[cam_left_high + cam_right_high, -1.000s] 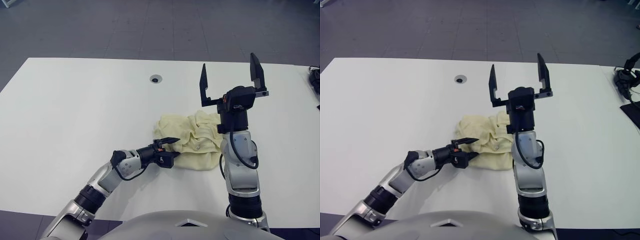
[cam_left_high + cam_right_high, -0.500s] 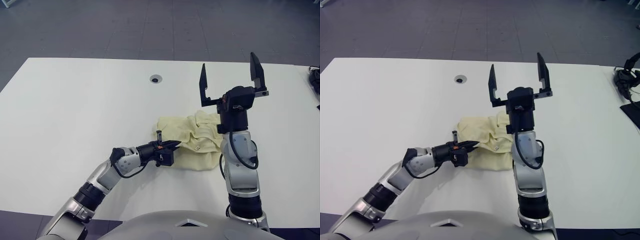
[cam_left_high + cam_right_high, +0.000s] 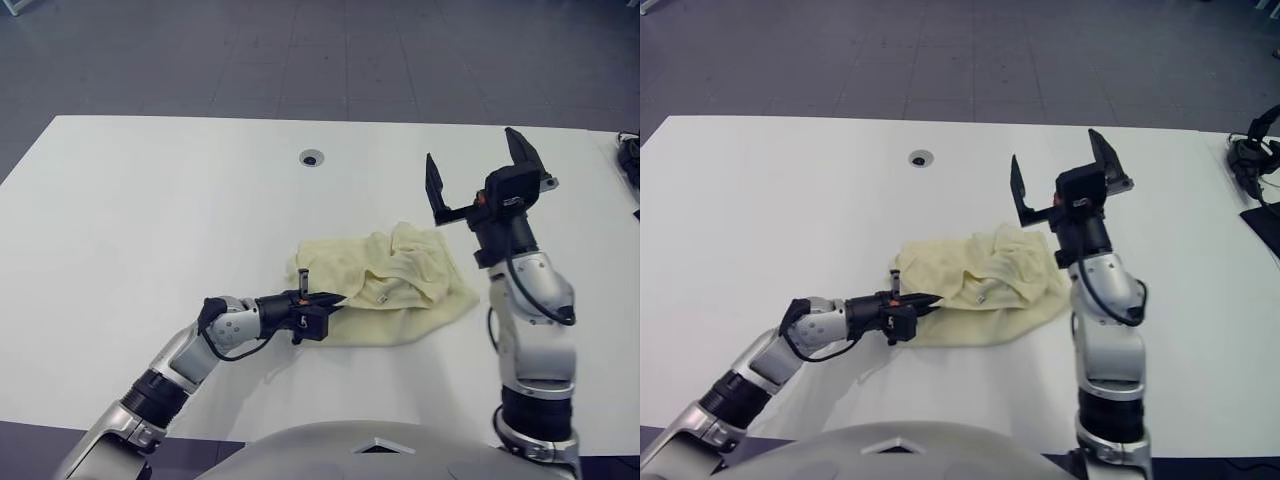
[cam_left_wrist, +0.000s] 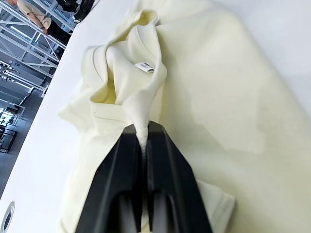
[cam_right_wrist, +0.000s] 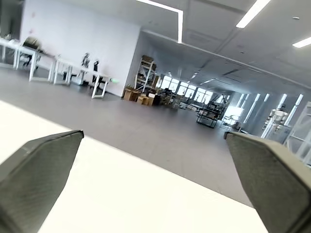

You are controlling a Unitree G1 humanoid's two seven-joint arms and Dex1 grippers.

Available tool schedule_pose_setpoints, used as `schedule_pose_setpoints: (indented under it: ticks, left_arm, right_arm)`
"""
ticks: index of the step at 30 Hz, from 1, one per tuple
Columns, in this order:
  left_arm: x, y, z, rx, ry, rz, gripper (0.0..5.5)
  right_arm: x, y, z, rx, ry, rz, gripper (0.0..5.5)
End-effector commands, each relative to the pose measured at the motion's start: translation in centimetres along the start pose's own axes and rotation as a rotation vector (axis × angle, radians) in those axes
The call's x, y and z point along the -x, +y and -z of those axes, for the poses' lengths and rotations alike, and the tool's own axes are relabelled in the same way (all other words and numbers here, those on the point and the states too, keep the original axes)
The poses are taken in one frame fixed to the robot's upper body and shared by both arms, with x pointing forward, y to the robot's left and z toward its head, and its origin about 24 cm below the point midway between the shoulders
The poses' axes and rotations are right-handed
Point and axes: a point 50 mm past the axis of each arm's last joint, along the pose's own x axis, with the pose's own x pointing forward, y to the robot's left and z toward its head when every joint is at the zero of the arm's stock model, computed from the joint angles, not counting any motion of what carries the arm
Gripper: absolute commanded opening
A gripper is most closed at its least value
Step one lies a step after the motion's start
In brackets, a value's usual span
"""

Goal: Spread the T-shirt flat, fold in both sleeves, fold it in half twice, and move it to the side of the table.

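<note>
A pale yellow T-shirt [image 3: 390, 285] lies crumpled near the middle of the white table [image 3: 150, 220]. My left gripper [image 3: 322, 301] lies low on the table at the shirt's left edge, shut on a fold of the cloth. In the left wrist view the black fingers [image 4: 121, 179] pinch a peak of fabric [image 4: 141, 104] near the collar label. My right gripper [image 3: 473, 152] is raised above the table beyond the shirt's right end, open wide with nothing in it. Its grey pads [image 5: 34, 160] stand far apart in the right wrist view.
A round cable hole [image 3: 312, 157] sits in the table behind the shirt. Black cables and gear [image 3: 1252, 150] lie at the table's right edge. Bare table surface stretches to the left and front of the shirt.
My left gripper has drawn the shirt's edge leftward and nearer, stretching the cloth wider. My right arm has swung to the right and tilted, uncovering the shirt's right end.
</note>
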Motion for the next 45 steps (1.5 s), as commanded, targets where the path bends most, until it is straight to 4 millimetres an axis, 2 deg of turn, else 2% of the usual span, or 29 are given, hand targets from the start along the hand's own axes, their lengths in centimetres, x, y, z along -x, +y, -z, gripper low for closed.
schedule_pose_setpoints:
  ticks: [1,4,10,18,27,33,45]
  left_arm:
    - [0.9,-1.4,0.8,0.051,0.067,0.062,0.01]
    - [1.2,-1.5,0.8,0.064,0.075,0.064,0.01]
    - [1.5,-1.1,0.8,0.077,0.088,0.036,0.01]
    - [1.0,-0.7,0.6,0.065,0.073,0.029,0.01]
    - [0.6,-0.6,0.7,0.058,0.073,0.022,0.01]
    - [0.5,-0.6,0.7,0.054,0.074,0.017,0.01]
    - [0.5,-0.3,0.6,0.047,0.071,0.009,0.01]
  right_arm:
    - [2.5,-0.8,2.6,0.202,0.2,-0.322,5.4]
    - [4.4,-1.2,3.9,0.294,0.295,-0.489,5.4]
    - [6.3,-0.4,4.5,0.464,0.301,-0.736,5.4]
    - [6.3,0.1,5.9,0.578,0.309,-0.778,5.4]
    - [6.8,1.0,6.2,0.525,0.309,-0.828,5.4]
    - [6.8,0.7,6.0,0.514,0.31,-0.82,5.4]
    - [7.0,1.1,7.2,0.525,0.37,-0.831,5.4]
